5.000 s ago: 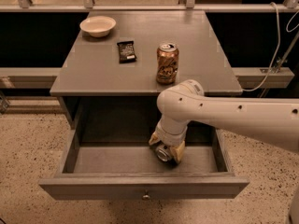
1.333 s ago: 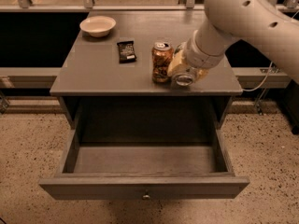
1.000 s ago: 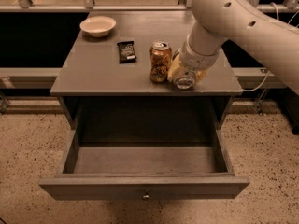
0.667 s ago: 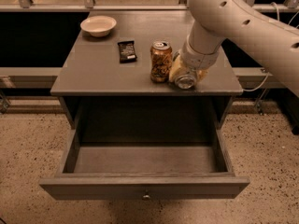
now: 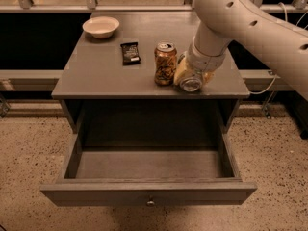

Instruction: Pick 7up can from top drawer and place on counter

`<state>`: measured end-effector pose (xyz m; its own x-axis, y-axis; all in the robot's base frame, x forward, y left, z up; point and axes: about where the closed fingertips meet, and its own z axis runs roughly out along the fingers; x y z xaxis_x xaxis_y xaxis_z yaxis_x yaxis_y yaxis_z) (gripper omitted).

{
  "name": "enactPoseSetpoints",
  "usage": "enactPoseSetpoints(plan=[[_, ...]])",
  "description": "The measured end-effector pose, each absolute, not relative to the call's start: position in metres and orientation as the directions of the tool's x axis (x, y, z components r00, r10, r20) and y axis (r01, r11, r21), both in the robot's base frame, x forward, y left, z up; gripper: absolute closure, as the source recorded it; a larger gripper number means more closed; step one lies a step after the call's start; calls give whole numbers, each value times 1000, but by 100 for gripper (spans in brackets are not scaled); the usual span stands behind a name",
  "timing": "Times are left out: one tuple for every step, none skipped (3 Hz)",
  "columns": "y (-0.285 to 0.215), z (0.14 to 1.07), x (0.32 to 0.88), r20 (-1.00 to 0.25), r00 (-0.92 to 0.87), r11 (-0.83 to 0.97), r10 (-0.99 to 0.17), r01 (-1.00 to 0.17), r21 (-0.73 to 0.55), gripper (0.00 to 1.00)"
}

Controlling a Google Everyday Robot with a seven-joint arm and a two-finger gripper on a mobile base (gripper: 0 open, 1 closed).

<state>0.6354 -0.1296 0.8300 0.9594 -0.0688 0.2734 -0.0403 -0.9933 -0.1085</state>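
The 7up can [image 5: 191, 84] is tilted, its silvery end facing me, low over the front right part of the counter [image 5: 103, 76]. My gripper [image 5: 193, 75] is opening around it, with yellowish fingers [image 5: 180, 71] on either side, and the white arm reaches in from the upper right. Whether the can touches the counter I cannot tell. The top drawer [image 5: 144, 165] stands pulled open below, with nothing in it, its knob [image 5: 150, 202] on the front panel.
A copper-brown can [image 5: 165, 63] stands upright just left of the gripper, nearly touching it. A dark snack packet [image 5: 129, 52] lies farther left, and a white bowl [image 5: 101, 26] sits at the back left. The counter's front edge is close under the tilted can.
Five seconds ago the gripper was open around the can inside the drawer; now it is opening around it at the counter beside the copper-brown can. Over the last second it has barely moved.
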Motion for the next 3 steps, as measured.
enactPoseSetpoints(plan=[[-130, 831, 635, 273, 959, -993, -69, -40, -109, 20], [-130, 831, 635, 273, 959, -993, -69, -40, -108, 0], [-130, 833, 633, 270, 961, -995, -58, -32, -97, 0]])
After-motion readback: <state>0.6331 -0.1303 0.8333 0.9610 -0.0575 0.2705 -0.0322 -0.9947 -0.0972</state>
